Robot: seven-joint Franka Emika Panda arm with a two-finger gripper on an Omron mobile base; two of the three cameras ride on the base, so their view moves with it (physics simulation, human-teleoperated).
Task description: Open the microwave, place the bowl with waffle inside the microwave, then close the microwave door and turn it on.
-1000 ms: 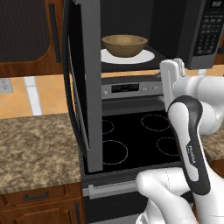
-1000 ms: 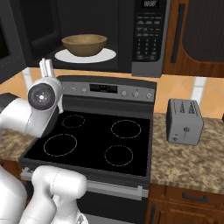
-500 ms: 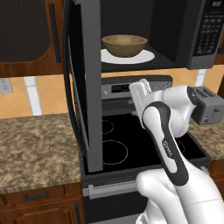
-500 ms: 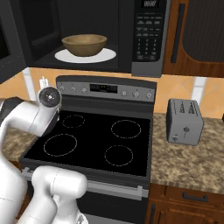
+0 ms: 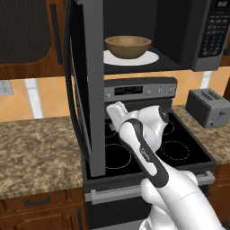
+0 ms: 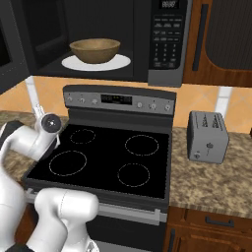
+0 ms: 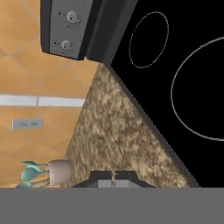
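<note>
My fingers (image 7: 113, 178) are pressed flat together with nothing between them, low over the speckled table (image 7: 114, 131) just beside the stove (image 6: 108, 162), on its left. Taking the stove as my marker: the microwave (image 6: 123, 39) hangs directly above it, and the bowl (image 5: 128, 46) already sits inside on the white plate (image 5: 150, 58), well above and behind where my fingers are. I cannot make out the waffle in the bowl from these angles. The microwave door (image 5: 85, 90) stands swung wide open over the stove's left edge, hanging just beside my wrist and forearm. That is my main worry: the hand sits close under and against that door, so a careless lift could knock it from the wrong side, jam the arm against its lower edge, or push it wider instead of shut. With the fingers shut I judge I should push the panel from its outer face, and a glancing contact could slip off. A hard swing might also jolt the bowl on its plate. The toaster (image 6: 208, 136) to the stove's right is well clear.
</note>
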